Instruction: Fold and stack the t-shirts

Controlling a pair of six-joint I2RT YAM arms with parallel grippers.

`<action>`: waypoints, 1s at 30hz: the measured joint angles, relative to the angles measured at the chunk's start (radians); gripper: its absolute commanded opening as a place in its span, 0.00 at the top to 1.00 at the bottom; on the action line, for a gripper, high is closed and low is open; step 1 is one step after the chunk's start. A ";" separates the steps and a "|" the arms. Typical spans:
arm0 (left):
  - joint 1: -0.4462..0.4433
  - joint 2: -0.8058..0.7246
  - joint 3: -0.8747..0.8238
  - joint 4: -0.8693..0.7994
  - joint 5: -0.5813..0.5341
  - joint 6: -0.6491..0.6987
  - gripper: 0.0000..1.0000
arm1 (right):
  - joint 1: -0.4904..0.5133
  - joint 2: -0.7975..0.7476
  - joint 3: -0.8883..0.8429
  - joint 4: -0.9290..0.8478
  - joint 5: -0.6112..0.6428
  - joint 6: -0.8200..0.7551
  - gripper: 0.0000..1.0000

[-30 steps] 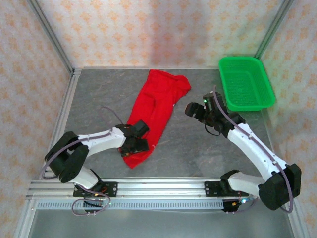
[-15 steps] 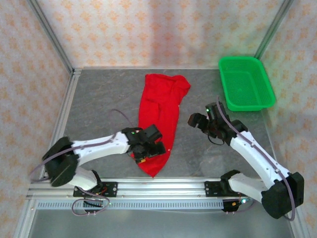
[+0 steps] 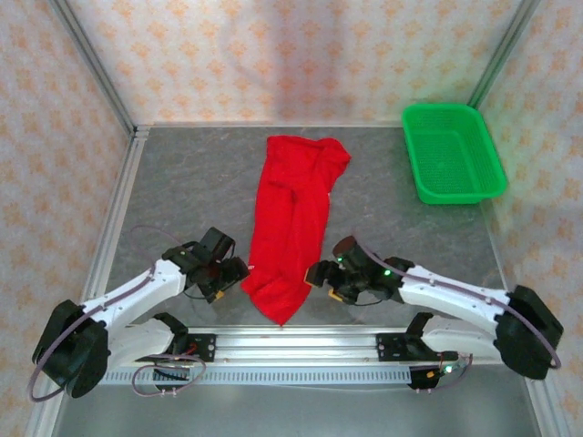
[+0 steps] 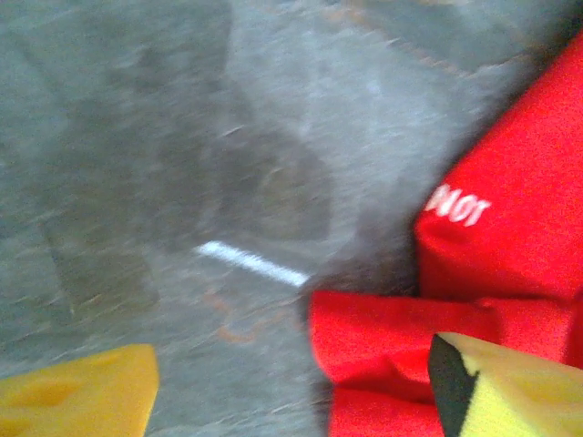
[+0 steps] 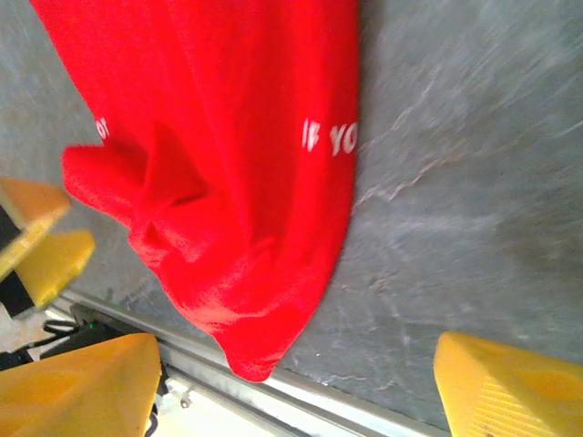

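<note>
The red t-shirt [image 3: 293, 218] lies crumpled lengthwise down the middle of the grey table, its narrow lower end near the front rail. White lettering shows on it [image 5: 228, 137]. My left gripper [image 3: 237, 273] sits low at the shirt's lower left edge and is open. In its wrist view [image 4: 291, 401] one yellow finger [image 4: 510, 391] is over a red fold [image 4: 510, 228] and the other is over bare table. My right gripper [image 3: 316, 273] is low at the shirt's lower right edge, open [image 5: 296, 391], with the shirt's tip and bare table between its fingers.
A green mesh basket [image 3: 453, 155] stands at the back right corner. An aluminium rail [image 3: 301, 341] runs along the table's near edge just below the shirt's tip. Papered walls enclose the back and both sides. The left gripper's yellow fingers [image 5: 36, 237] show beyond the shirt.
The left gripper has come off the shirt and moved to its left side. The right arm has swung down and in to the shirt's lower right edge. The shirt now lies straighter.
</note>
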 measured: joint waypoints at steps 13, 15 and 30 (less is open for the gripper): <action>0.033 0.047 -0.096 0.229 0.136 0.124 0.35 | 0.183 0.241 0.080 0.164 0.031 0.154 0.36; 0.039 0.047 -0.097 0.234 0.149 0.132 0.35 | 0.201 0.279 0.109 0.172 0.030 0.158 0.37; 0.049 -0.205 -0.256 0.262 0.250 0.119 0.36 | 0.245 0.369 0.179 0.099 0.068 0.181 0.40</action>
